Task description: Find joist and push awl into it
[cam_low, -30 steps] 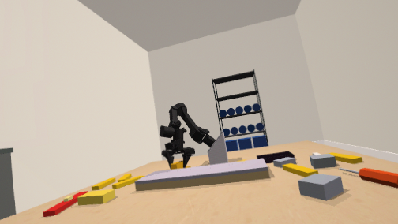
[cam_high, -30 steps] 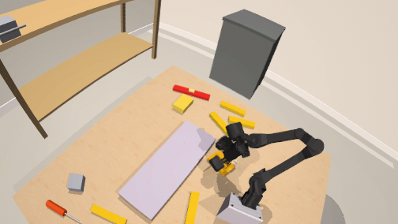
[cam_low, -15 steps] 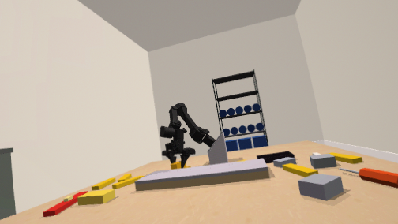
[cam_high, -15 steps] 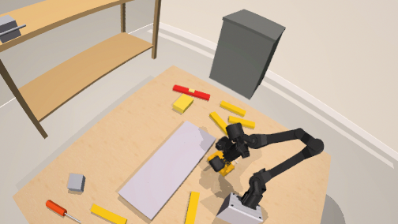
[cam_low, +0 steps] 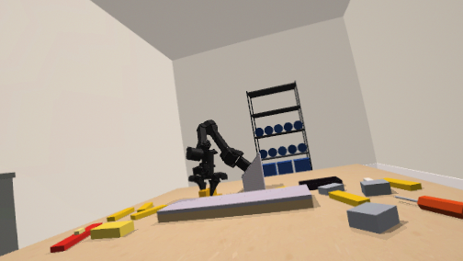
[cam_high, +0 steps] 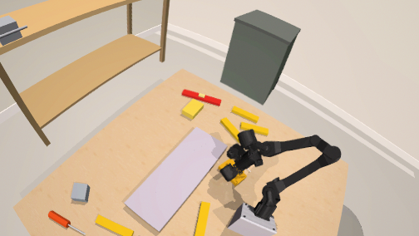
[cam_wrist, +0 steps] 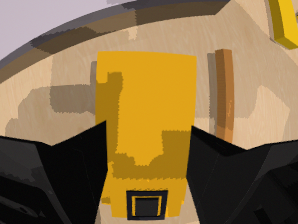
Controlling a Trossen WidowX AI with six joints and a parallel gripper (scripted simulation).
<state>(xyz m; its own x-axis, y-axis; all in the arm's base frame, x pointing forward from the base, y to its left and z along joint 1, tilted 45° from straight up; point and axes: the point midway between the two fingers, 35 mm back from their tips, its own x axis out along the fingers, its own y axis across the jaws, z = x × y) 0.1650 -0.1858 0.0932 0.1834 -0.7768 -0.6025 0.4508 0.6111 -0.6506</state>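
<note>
From the top view, the floor panel (cam_high: 176, 179) (cam_low: 239, 204) (cam_wrist: 40, 20) lies mid-tabletop (cam_high: 108, 166) (cam_low: 230, 243) (cam_wrist: 255, 90). Right of it, the stud finder (cam_high: 238, 179) (cam_low: 204, 193) (cam_wrist: 145, 110) sits between the jaws (cam_high: 233, 170) (cam_low: 208, 189), the awl (cam_wrist: 226, 95) beside it. The level (cam_high: 191, 94) (cam_low: 69, 242) lies beyond the panel's far end; the screwdriver (cam_high: 58, 218) (cam_low: 441, 206) lies near left. A cabinet (cam_high: 258, 58) (cam_low: 6, 216) stands behind.
</note>
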